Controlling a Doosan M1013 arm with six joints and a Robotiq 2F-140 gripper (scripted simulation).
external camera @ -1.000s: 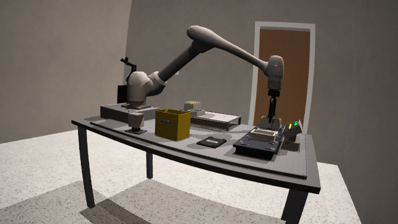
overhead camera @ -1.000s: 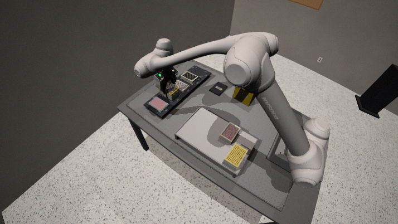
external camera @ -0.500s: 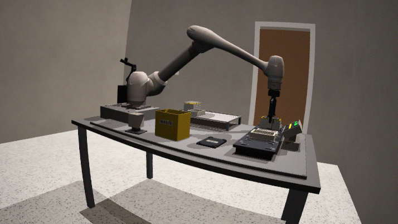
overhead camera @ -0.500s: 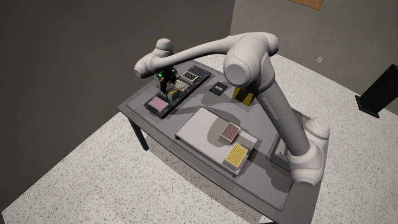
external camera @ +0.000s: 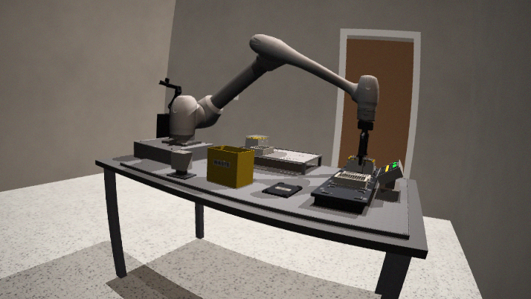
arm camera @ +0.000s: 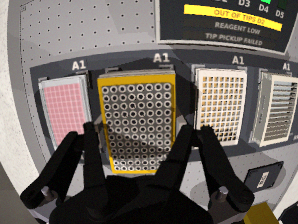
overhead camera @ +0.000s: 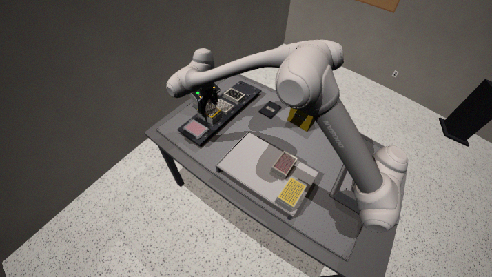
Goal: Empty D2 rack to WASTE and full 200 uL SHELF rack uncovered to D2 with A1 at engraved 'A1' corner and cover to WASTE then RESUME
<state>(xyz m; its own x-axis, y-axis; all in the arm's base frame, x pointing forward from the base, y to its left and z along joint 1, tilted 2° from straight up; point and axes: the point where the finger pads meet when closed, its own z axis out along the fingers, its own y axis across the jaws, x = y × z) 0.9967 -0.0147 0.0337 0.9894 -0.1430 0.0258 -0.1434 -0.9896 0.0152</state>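
Note:
My gripper point(arm camera: 141, 115) point(overhead camera: 208, 111) point(external camera: 360, 158) is shut on the long sides of a yellow tip rack point(arm camera: 136, 90) point(overhead camera: 213, 116) point(external camera: 359, 164) at position D2 of the dark deck point(overhead camera: 187, 134) point(external camera: 335, 195). The rack has no cover and shows dark holes. It looks a little above the deck. The D2 lamp on the panel point(external camera: 388, 171) is dark and the yellow strip point(arm camera: 229, 18) is lit. The yellow WASTE bin point(overhead camera: 300, 118) point(external camera: 230, 165) stands upright mid-table. On the shelf point(overhead camera: 241, 158) point(external camera: 294, 154) lie a covered reddish rack point(overhead camera: 282, 163) and a yellow rack point(overhead camera: 291, 191).
A pink plate point(arm camera: 63, 106) point(overhead camera: 196, 128) sits in D1, a pale plate point(arm camera: 222, 104) point(overhead camera: 224, 105) in D3, and a trough reservoir point(arm camera: 280, 110) point(overhead camera: 234, 94) in D4. The black regrip nest point(overhead camera: 269, 111) point(external camera: 282, 190) lies between deck and bin. The arm's base stands at the table's far end.

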